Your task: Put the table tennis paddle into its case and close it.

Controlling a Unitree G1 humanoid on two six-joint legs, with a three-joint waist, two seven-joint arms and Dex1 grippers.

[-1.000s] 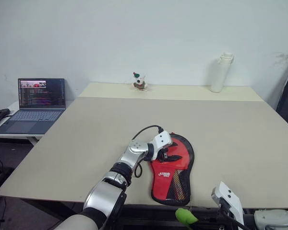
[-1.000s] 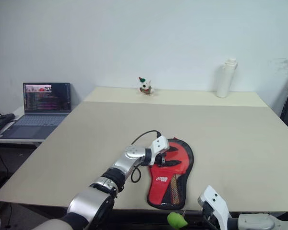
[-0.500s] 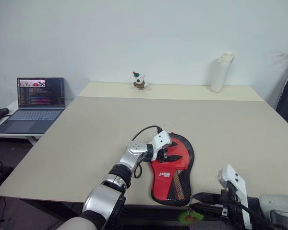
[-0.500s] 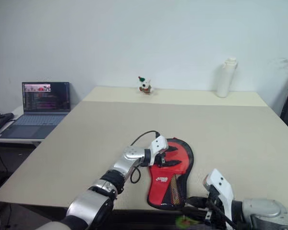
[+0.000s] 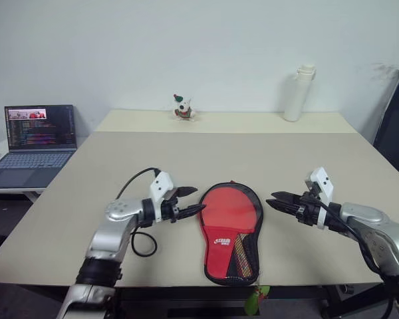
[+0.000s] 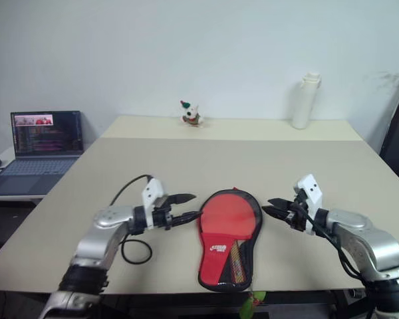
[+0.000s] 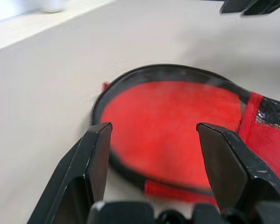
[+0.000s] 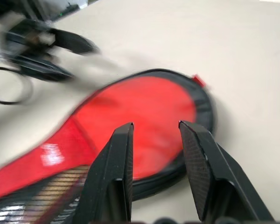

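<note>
Case [image 5: 230, 226]: red matt cloth w/ black mesh, black zip rim. Table [image 5: 186, 159]: smooth matt beige. Fingers [image 7: 95, 154]: black plastic.

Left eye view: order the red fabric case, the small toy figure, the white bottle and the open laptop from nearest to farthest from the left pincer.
From the left pincer:
1. Red paddle-shaped fabric case, just to its right on the table.
2. Small toy figure, at the table's far edge.
3. Open laptop, on a side table to the left.
4. White bottle, far right corner.

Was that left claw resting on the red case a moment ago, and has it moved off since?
Yes. The left gripper has pulled off the case toward the robot's left. It now hangs beside the case's round end, jaws open.
</note>
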